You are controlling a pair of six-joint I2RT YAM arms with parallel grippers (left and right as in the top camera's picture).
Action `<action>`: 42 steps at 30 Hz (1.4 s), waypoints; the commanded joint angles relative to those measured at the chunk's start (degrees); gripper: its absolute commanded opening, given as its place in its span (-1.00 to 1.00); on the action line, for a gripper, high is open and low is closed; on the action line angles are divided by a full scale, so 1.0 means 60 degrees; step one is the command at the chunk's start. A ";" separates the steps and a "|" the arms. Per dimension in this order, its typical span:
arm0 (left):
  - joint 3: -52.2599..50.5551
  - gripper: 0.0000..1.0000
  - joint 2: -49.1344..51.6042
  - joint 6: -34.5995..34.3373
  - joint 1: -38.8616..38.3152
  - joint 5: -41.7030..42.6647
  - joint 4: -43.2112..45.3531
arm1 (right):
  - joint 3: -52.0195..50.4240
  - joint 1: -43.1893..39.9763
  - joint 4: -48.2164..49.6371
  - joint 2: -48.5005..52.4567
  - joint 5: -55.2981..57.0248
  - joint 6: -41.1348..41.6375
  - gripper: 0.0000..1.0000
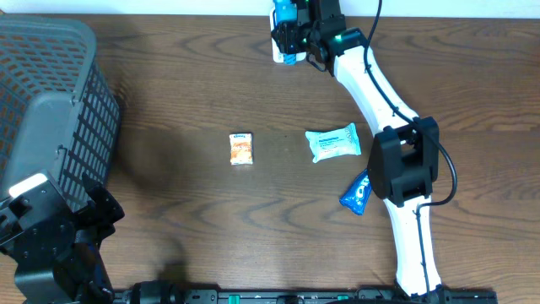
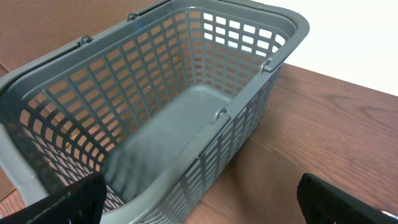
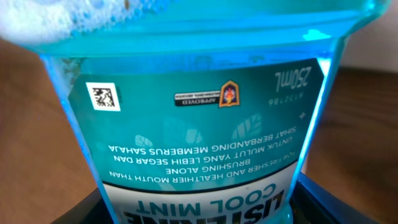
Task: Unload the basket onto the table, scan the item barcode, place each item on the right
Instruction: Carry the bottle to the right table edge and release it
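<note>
Mouthwash bottle, clamped in the right claw (left claw gapes empty), seems mid-presentation; next its barcode must be turned out for reading.

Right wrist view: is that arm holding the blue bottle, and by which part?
Yes. The right gripper holds the bottle by its sides, at the Cool Mint end of the label. The left gripper is open and holds nothing.

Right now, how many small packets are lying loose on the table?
3: an orange packet mid-table, a pale teal pack beside it, and a blue packet partly under the right arm. Others may be hidden.
</note>
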 commanded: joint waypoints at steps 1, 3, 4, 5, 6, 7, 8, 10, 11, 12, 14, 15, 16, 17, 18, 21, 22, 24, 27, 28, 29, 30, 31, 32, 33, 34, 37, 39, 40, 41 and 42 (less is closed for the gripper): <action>-0.0029 0.96 -0.0004 -0.0047 0.0040 -0.0033 -0.0029 | 0.0259 0.0153 0.0441 -0.0036 0.1326 0.0656 -0.05; -0.0029 0.96 -0.0004 -0.0047 0.0040 -0.0033 -0.0029 | 0.0259 0.0153 0.0597 -0.0036 0.1381 0.0769 -0.05; -0.0029 0.95 -0.0004 -0.0047 0.0040 -0.0033 -0.0029 | 0.0259 0.0171 0.0616 -0.0036 0.1388 0.0801 -0.05; -0.0029 0.96 -0.0004 -0.0047 0.0040 -0.0033 -0.0029 | 0.0259 0.0204 0.0612 -0.0004 0.1392 0.0801 -0.05; -0.0029 0.95 -0.0004 -0.0047 0.0040 -0.0033 -0.0029 | 0.0259 0.0222 0.0612 0.0007 0.1395 0.0801 -0.04; -0.0029 0.95 -0.0004 -0.0047 0.0040 -0.0033 -0.0029 | 0.0259 0.0244 0.0619 0.0044 0.1413 0.0834 -0.04; -0.0029 0.96 -0.0004 -0.0047 0.0040 -0.0033 -0.0029 | 0.0259 0.0280 0.0619 0.0087 0.1541 0.0969 -0.04; -0.0029 0.96 -0.0004 -0.0047 0.0040 -0.0033 -0.0029 | 0.0259 0.0328 0.0641 0.0215 0.1614 0.1100 -0.03; -0.0029 0.96 -0.0004 -0.0047 0.0040 -0.0029 -0.0029 | 0.0259 0.0339 0.0648 0.0248 0.1617 0.1198 -0.03; -0.0029 0.96 -0.0004 -0.0047 0.0040 -0.0033 -0.0029 | 0.0259 0.0357 0.0667 0.0310 0.1665 0.1271 -0.04; -0.0029 0.96 -0.0004 -0.0047 0.0040 -0.0033 -0.0029 | 0.0259 0.0390 0.0721 0.0393 0.1909 0.1483 -0.03; -0.0029 0.96 -0.0004 -0.0047 0.0040 -0.0033 -0.0029 | 0.0259 0.0404 0.0747 0.0423 0.2065 0.1548 -0.03; -0.0029 0.96 -0.0004 -0.0047 0.0040 -0.0029 -0.0029 | 0.0259 0.0408 0.0761 0.0426 0.2189 0.1585 -0.03; -0.0029 0.96 -0.0004 -0.0047 0.0040 -0.0033 -0.0029 | 0.0259 0.0412 0.0776 0.0430 0.2401 0.1650 -0.03; -0.0029 0.96 -0.0004 -0.0047 0.0040 -0.0033 -0.0029 | 0.0259 0.0415 0.0816 0.0426 0.2510 0.1647 -0.03; -0.0029 0.96 -0.0004 -0.0047 0.0040 -0.0033 -0.0029 | 0.0259 0.0419 0.1220 0.0532 0.2641 0.1654 0.00; -0.0029 0.96 -0.0004 -0.0047 0.0040 -0.0029 -0.0029 | 0.0259 0.0419 0.1268 0.0550 0.2645 0.1712 -0.01; -0.0029 0.96 -0.0004 -0.0047 0.0040 -0.0033 -0.0029 | 0.0259 0.0419 0.1315 0.0659 0.2670 0.1982 -0.03; -0.0029 0.96 -0.0004 -0.0047 0.0040 -0.0033 -0.0029 | 0.0259 0.0430 0.1341 0.0747 0.2761 0.2142 -0.05; -0.0029 0.96 -0.0004 -0.0047 0.0040 -0.0029 -0.0029 | 0.0259 0.0430 0.1337 0.0747 0.2816 0.2153 -0.04; -0.0029 0.96 -0.0004 -0.0047 0.0040 -0.0033 -0.0029 | 0.0259 0.0426 0.1333 0.0747 0.2830 0.2153 -0.05; -0.0029 0.96 -0.0004 -0.0047 0.0040 -0.0033 -0.0029 | 0.0259 0.0426 0.1315 0.0747 0.2820 0.2197 -0.04; -0.0029 0.96 -0.0004 -0.0047 0.0040 -0.0033 -0.0029 | 0.0259 0.0430 0.1249 0.0747 0.2816 0.2273 -0.04; -0.0029 0.96 -0.0004 -0.0047 0.0040 -0.0033 -0.0029 | 0.0259 0.0430 0.1027 0.0747 0.2747 0.2510 -0.03; -0.0029 0.96 -0.0004 -0.0047 0.0040 -0.0033 -0.0029 | 0.0259 0.0426 0.0860 0.0747 0.2736 0.2670 -0.03; -0.0029 0.96 -0.0004 -0.0047 0.0040 -0.0033 -0.0029 | 0.0259 0.0426 0.0656 0.0747 0.2667 0.2827 -0.02; -0.0029 0.96 -0.0004 -0.0047 0.0040 -0.0033 -0.0029 | 0.0259 0.0419 0.0240 0.0747 0.2062 0.3169 -0.02; -0.0029 0.96 -0.0004 -0.0047 0.0040 -0.0033 -0.0029 | 0.0262 0.0397 0.0051 0.0743 0.1836 0.3421 -0.02; -0.0029 0.96 -0.0004 -0.0047 0.0040 -0.0033 -0.0029 | 0.0270 0.0386 -0.0091 0.0743 0.1625 0.3577 -0.03; -0.0029 0.95 -0.0004 -0.0047 0.0040 -0.0033 -0.0029 | 0.0317 0.0375 -0.0270 0.0743 0.1428 0.3661 -0.09; -0.0029 0.96 -0.0004 -0.0047 0.0040 -0.0033 -0.0029 | 0.0437 0.0357 -0.0576 0.0743 0.1224 0.3781 -0.17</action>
